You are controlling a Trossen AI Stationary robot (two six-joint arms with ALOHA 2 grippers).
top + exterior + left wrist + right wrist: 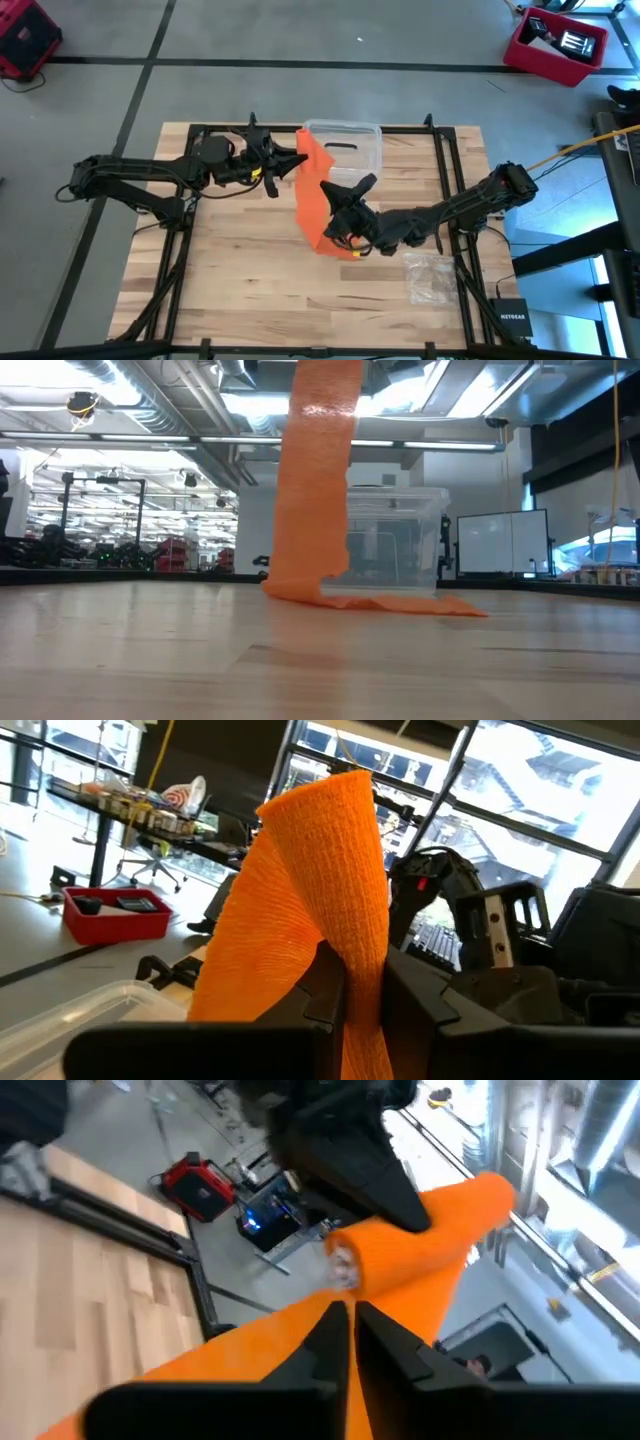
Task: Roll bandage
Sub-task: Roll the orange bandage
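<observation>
Orange bandage hangs down to the desk from my left gripper, w/ the loose tail lying flat on the wood in front of the clear plastic box. My left gripper is up by the box, fingers clamped on the top end of the strip. My right gripper is mid-desk, pinched shut on the bandage lower down. Crinkly plastic bag sits near the desk's right edge, apart from everything else.
</observation>
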